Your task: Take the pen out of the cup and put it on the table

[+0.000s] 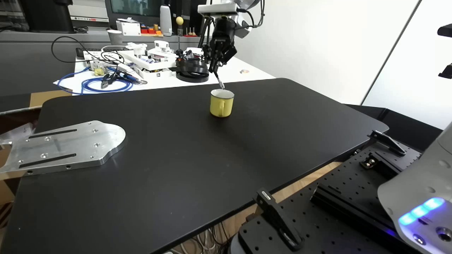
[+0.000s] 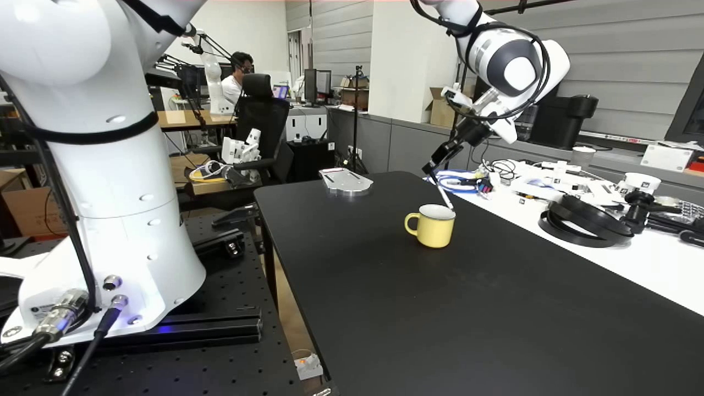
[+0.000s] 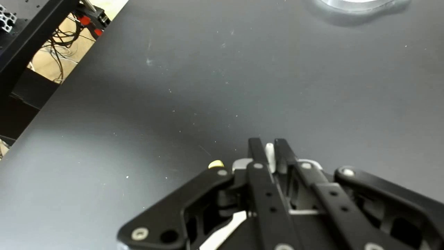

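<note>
The pen [image 2: 443, 193] hung aslant from the gripper [image 2: 429, 169] above the table [image 1: 169, 197], its pale lower end right at the rim of the cup [image 2: 435, 231], on the side away from the base [image 2: 126, 236]; whether it touched the rim could not be told. The fingers [image 3: 256, 152] were pinching the pen, and in the wrist view a pale length of it lay between their tips. The arm [image 2: 511, 63] arched high over the table, its middle span out of frame, its outer end beyond the cup and the gripper tipped down and back toward the base. The cup stood upright, and its handle [image 1: 221, 108] faced the camera in an exterior view, where the blue light [image 1: 422, 211] on the base also showed. The wrist view gave the cup as no more than a yellow scrap beside the gripper. The plate [image 2: 345, 179] lay on the table in both exterior views, while the wrist view caught just its bright edge at the top. A seated person [image 2: 232, 87] and a chair [image 2: 261, 118] showed in an exterior view only, the cluttered white bench [image 2: 654, 264] in both exterior views.
</note>
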{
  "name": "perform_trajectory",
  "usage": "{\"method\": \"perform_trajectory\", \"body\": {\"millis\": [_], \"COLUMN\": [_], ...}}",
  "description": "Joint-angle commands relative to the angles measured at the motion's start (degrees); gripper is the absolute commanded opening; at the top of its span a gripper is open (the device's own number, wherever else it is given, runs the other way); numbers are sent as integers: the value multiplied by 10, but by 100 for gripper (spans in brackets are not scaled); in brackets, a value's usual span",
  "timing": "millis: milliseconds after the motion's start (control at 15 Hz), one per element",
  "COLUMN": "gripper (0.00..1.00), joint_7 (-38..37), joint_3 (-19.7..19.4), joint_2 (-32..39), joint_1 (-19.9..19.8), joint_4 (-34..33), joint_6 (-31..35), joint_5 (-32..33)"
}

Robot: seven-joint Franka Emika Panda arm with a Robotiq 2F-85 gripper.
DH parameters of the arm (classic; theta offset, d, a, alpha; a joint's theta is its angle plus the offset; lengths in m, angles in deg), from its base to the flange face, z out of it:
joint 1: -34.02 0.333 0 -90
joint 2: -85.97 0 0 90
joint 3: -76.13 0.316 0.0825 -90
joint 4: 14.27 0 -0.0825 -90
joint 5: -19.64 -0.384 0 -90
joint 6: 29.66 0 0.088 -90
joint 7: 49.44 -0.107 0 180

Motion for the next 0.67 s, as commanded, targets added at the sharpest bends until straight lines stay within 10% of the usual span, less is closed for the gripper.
{"method": "perform_trajectory", "body": {"millis": [0,600], "gripper": [3,3], "joint_7": [4,74], "joint_3": [2,-16], "joint_2": [-49,-182], "joint_1": [0,28], "joint_4": [15,141], "joint_6": [-25,-13], "joint_5": [5,88]}}
